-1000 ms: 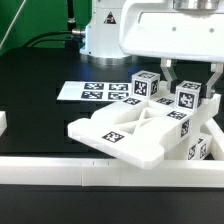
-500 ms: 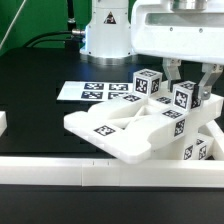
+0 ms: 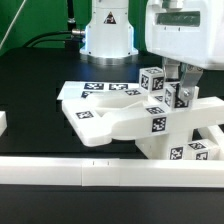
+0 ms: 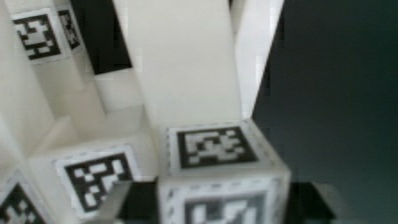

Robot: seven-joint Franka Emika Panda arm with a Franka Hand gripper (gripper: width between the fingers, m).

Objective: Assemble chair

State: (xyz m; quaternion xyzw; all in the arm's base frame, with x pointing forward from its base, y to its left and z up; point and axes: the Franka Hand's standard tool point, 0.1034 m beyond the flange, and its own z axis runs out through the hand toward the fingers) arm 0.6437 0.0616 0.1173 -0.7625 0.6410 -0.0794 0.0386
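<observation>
The chunky white plastic chair (image 3: 135,125), a joined piece of X-braced panel, blocky legs and flat slab bearing small black-and-white square marker tags, sits tilted over the black table (image 3: 30,100), its broad panel reaching toward the exterior view's left and its tagged leg blocks rising at the right. The robot's two-finger gripper (image 3: 178,88) comes down from the white wrist housing at the upper right, its grey metal fingers (image 3: 170,73) clamped on one upright tagged block of the chair. In the wrist view that block (image 4: 217,150) fills the lower middle of the picture, close and blurred. The flat white marker board (image 3: 95,90) lies on the table behind the panel. A long low white border rail (image 3: 60,170) runs along the near edge.
</observation>
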